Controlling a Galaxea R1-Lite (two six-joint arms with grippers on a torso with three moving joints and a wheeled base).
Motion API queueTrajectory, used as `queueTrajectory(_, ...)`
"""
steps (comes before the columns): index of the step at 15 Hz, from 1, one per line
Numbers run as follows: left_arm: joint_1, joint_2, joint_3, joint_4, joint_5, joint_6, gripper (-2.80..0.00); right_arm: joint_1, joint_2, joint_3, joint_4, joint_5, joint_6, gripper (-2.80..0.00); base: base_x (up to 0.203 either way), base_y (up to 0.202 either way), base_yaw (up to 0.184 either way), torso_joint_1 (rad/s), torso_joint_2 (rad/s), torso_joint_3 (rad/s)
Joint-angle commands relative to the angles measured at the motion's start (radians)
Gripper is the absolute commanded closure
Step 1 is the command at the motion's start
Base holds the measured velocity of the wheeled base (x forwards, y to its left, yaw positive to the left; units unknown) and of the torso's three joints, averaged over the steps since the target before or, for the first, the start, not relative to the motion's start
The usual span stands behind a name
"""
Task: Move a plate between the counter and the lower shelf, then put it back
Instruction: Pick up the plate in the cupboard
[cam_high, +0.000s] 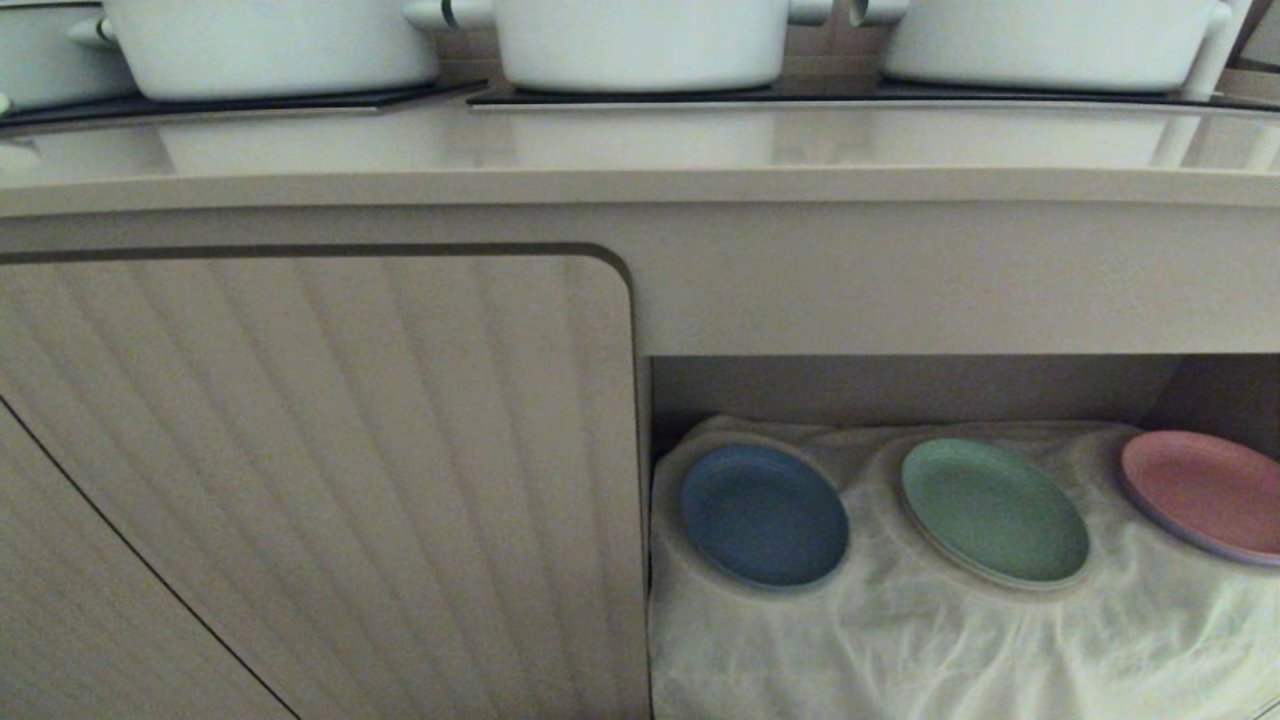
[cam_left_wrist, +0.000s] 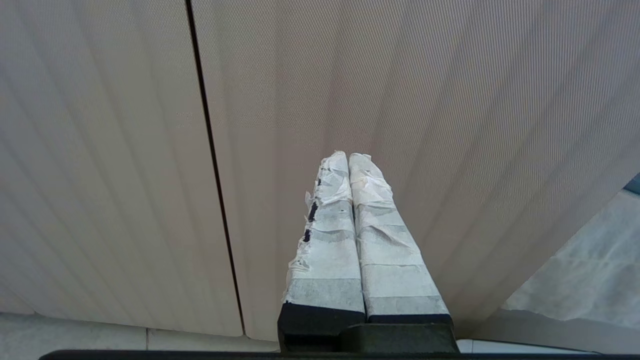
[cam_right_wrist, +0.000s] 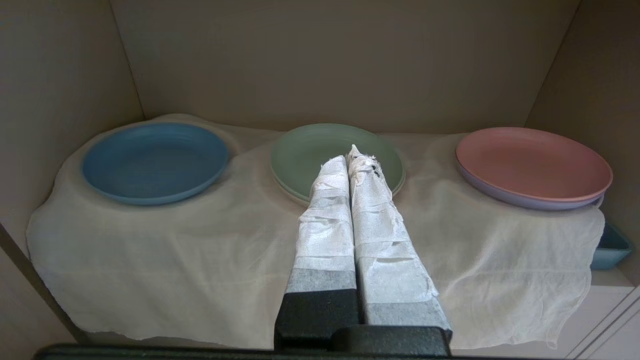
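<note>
The light-blue plate (cam_high: 764, 514) (cam_right_wrist: 155, 162) lies on the wrinkled white cloth (cam_high: 900, 640) of the lower shelf (cam_high: 900, 390), at its left end. The beige counter (cam_high: 640, 160) runs above it. Neither arm shows in the head view. My right gripper (cam_right_wrist: 350, 154) is shut and empty; its taped fingers point into the shelf from in front of it, lined up with the green plate, and the blue plate sits off to one side. My left gripper (cam_left_wrist: 348, 156) is shut and empty in front of the ribbed cabinet door.
A green plate (cam_high: 993, 512) (cam_right_wrist: 336, 159) and a pink plate (cam_high: 1205, 492) (cam_right_wrist: 533, 165) lie beside the blue one. White pots (cam_high: 640, 40) stand on black cooktop panels (cam_high: 250, 102). The ribbed cabinet door (cam_high: 320, 480) (cam_left_wrist: 400, 100) closes the space left of the shelf.
</note>
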Motion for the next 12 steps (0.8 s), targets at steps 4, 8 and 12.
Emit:
queueTrajectory(4,0.0,0.0,-0.001,0.0,0.001,-0.001,0.0,0.0,-0.023,0.0,0.005,0.006,0.001,0.0,0.0,0.0,0.0,0.0,0.0,0.0)
queueTrajectory(8,0.0,0.0,-0.001,0.0,0.001,-0.001,0.0,0.0,-0.023,0.0,0.002,0.006,0.001,0.0,0.0,0.0,0.0,0.0,0.0,0.0)
queueTrajectory(12,0.0,0.0,0.0,0.0,0.001,-0.001,0.0,0.0,-0.023,0.0,0.006,0.008,0.003,0.0,0.0,0.0,0.0,0.0,0.0,0.0)
